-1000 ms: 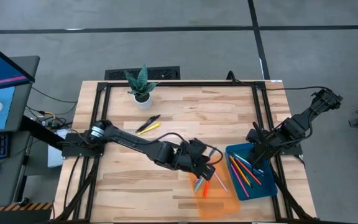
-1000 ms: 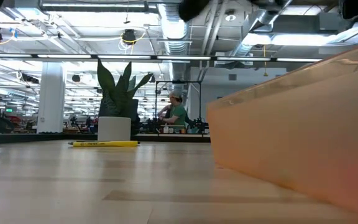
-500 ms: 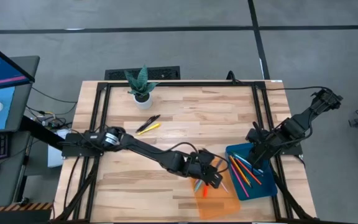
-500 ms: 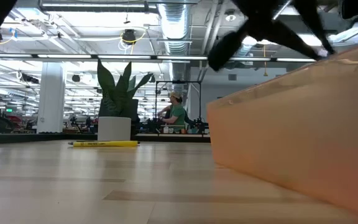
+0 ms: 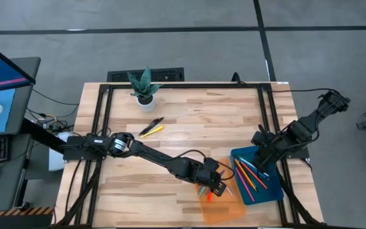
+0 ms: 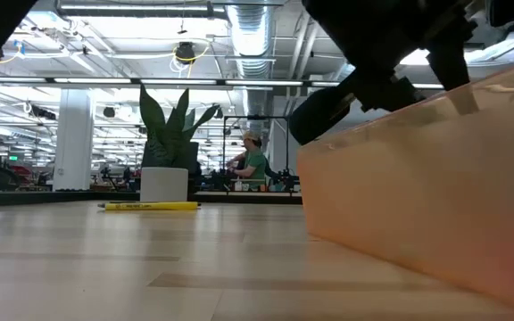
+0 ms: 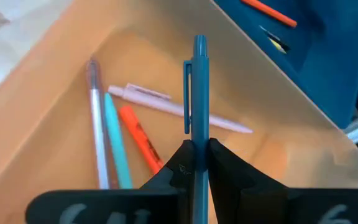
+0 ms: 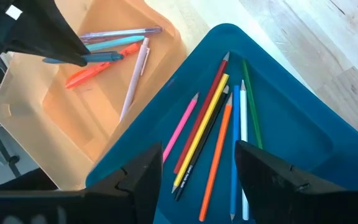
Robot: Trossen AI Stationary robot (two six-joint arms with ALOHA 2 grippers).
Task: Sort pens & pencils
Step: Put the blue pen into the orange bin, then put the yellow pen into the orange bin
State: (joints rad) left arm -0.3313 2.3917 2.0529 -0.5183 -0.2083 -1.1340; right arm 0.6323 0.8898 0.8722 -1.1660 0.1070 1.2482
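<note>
Left pincer [image 7: 196, 163]: clamped on a blue pen [image 7: 199, 93], over the orange tray [image 5: 234, 205].
Blue pen: long axis crosswise to the fingers, clip end forward.
Right pincer [image 8: 197, 171]: fingers apart, holding nothing, over the blue tray [image 5: 273, 188] whose pencils [image 8: 210, 134] point toward 1 o'clock in the right wrist view.

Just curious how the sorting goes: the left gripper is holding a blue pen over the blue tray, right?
Not quite: the left gripper holds the blue pen over the orange tray, not the blue one. The left wrist view shows this; the rest is right.
</note>
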